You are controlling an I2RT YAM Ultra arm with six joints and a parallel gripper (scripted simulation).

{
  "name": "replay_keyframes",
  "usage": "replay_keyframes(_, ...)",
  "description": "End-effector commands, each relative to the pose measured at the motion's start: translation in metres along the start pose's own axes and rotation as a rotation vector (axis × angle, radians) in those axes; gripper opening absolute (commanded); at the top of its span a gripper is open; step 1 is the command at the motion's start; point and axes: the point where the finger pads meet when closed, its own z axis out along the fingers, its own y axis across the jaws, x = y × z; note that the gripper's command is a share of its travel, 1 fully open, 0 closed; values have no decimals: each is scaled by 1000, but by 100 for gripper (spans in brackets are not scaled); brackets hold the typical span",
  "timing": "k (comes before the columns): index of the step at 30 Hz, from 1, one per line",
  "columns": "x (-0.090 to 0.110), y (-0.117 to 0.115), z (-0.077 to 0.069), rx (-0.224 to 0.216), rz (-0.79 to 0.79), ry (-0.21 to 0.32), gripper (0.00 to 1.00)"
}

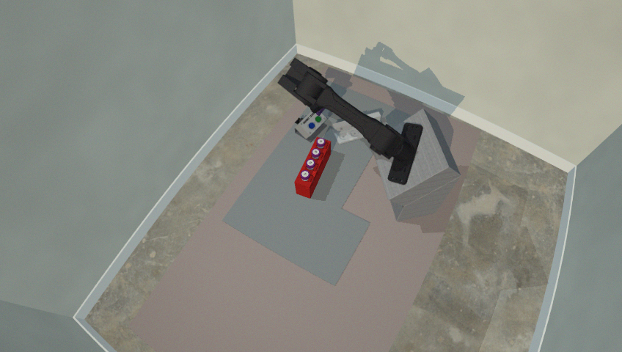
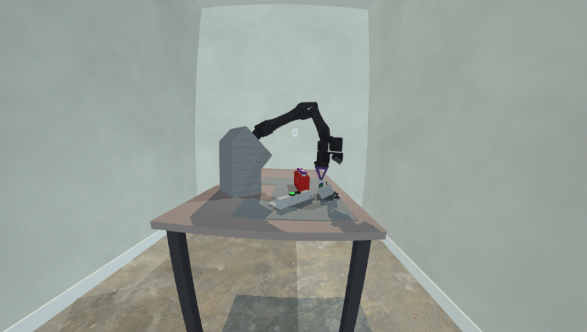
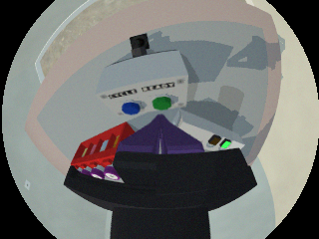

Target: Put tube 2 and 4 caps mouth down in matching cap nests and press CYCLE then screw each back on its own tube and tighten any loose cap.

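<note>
The tool (image 2: 320, 176), its fingers pressed together, hangs above the small desk (image 1: 304, 127) with open air below its tips. Just beside the desk stands the red decapping station (image 1: 309, 182), and the cap tray (image 2: 288, 201) lies near on the counter (image 2: 263, 235). The tall grey pedestal (image 2: 241, 164) blocks the left side in the exterior view.

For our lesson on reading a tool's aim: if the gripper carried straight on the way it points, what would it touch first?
Most likely the green key on the small desk: the shut gripper points down just above it. Depth is unclear, so it might land beside the key.
</note>
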Motion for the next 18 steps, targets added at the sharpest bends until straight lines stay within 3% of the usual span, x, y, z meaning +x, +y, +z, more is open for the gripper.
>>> replay_keyframes(1, -6, -5, -8, 5, 6, -23, 0)
replay_keyframes(11, -7, -6, 10, 5, 6, -23, 0)
replay_keyframes(18, -7, -6, 10, 5, 6, -23, 0)
